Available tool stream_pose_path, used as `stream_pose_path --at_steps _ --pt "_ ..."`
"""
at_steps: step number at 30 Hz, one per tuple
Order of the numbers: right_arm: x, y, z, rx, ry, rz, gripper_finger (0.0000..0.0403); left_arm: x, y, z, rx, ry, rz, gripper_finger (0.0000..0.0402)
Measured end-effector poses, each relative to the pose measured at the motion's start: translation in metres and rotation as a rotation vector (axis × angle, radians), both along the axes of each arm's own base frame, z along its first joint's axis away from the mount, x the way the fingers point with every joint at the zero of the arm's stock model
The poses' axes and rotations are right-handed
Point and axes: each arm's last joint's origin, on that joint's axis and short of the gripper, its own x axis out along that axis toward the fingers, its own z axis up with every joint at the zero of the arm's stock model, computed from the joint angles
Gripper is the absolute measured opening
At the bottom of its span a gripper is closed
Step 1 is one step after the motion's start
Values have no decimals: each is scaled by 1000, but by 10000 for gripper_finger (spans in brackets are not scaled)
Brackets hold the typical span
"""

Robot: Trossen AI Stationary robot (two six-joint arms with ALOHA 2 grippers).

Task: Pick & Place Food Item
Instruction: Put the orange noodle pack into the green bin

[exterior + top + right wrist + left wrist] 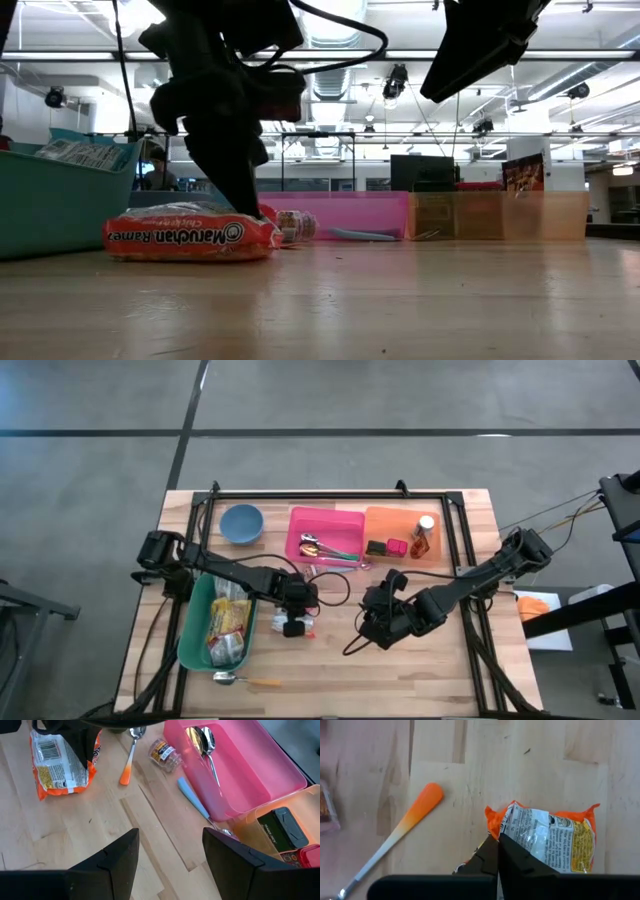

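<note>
An orange Maruchan ramen packet [300, 626] lies flat on the wooden table just right of the teal bin [192, 630]. It also shows in the low view [190, 234] and the right wrist view [57, 770]. My left gripper [497, 857] stands over one end of the packet, shut on it. My right gripper [170, 855] hangs open above bare table to the packet's right, holding nothing. The teal bin holds more ramen packets [228, 625]. My left gripper pinches the ramen packet at one short end, by the crimped orange seal [504, 826], between its two shut fingers. The fingers [240, 195] slant steeply down from above. The packet lies flat on the table.
A blue bowl [241, 523], a pink tray [300, 520] with spoons and an orange tray [400, 520] with small jars stand along the far side. An orange-handled spoon [415, 820] lies near the packet, and another spoon [245, 680] near the front edge.
</note>
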Motion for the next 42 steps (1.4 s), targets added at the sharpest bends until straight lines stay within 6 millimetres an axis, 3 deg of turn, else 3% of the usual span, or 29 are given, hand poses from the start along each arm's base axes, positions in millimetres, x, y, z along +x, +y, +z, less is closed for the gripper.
stream_pose_path --at_steps 12,18,28,42 --pt "-1 2 0 -3 2 10 217 1 -7 4 -45 3 157 0" --pt "-1 2 0 -9 8 17 217 -3 -22 13 55 -37 201 0" --pt "-1 2 0 -11 9 19 217 -23 -50 57 152 -162 218 0" --pt "-1 2 0 -12 10 20 217 -63 -58 116 168 -368 285 0"
